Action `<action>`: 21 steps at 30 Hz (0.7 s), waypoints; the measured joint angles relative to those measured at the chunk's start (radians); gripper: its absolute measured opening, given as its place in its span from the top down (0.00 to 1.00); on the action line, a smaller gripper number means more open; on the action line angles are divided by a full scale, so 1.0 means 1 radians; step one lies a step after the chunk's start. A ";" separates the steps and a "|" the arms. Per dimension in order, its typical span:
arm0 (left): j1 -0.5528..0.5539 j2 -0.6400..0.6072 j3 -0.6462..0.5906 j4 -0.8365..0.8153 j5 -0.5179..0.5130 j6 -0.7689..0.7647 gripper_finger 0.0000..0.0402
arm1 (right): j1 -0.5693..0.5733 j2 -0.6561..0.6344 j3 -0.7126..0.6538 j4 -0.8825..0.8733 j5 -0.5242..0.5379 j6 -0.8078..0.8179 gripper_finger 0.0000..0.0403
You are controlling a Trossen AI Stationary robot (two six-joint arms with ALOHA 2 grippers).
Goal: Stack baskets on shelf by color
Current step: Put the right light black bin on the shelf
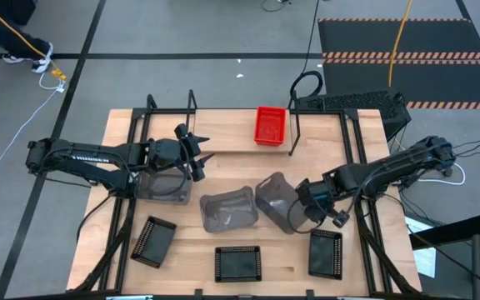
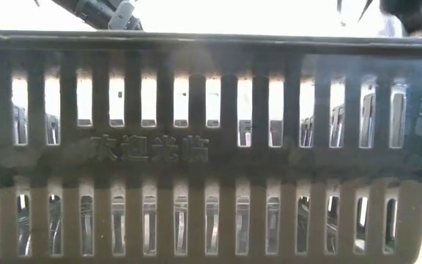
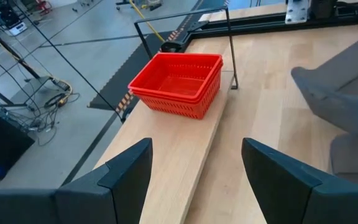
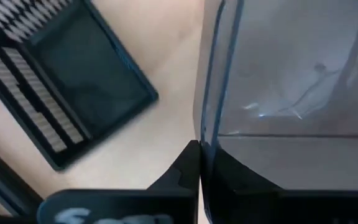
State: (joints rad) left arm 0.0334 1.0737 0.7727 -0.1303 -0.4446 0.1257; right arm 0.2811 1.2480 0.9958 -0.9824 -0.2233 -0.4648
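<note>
Stacked red baskets (image 1: 269,125) (image 3: 179,84) stand on the shelf (image 1: 223,137), a light board with black upright frames at the table's far side. Three grey baskets sit mid-table: one (image 1: 163,185) under my left arm, one (image 1: 227,208) in the middle, and one tilted (image 1: 275,200) at my right gripper (image 1: 301,206), which is shut on it. My left gripper (image 1: 198,154) (image 3: 194,168) is open over the shelf board's left part, pointing toward the red stack. Three black baskets (image 1: 154,242) (image 1: 238,262) (image 1: 325,252) lie along the near edge. My right gripper holds the tilted grey basket by its wall at the rim (image 4: 211,134), one finger (image 4: 182,171) outside and the other inside, showing dark through the translucent wall. It comes in from the table's right. Whether the basket's lower edge rests on the table, I cannot tell.
The wall of a black basket (image 2: 211,147) fills the low view and hides the table behind it. A black basket (image 4: 67,87) lies just beside my right gripper. The shelf's upright frames (image 1: 294,125) (image 1: 192,104) stand beside the red stack and at the left end.
</note>
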 joint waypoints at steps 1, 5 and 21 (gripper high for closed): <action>0.000 0.000 0.000 0.000 0.000 0.000 0.38 | 0.010 0.000 0.016 0.009 -0.011 0.011 1.00; -0.001 -0.011 0.000 -0.007 -0.034 0.002 0.38 | 0.047 0.000 0.072 0.122 -0.017 0.039 1.00; -0.014 -0.332 0.009 -0.225 -0.283 -0.161 0.38 | -0.178 0.199 0.388 0.567 0.466 0.190 1.00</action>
State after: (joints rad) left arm 0.0189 0.7418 0.7815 -0.3549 -0.7273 -0.0353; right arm 0.1034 1.4469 1.3836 -0.4156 0.2430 -0.2751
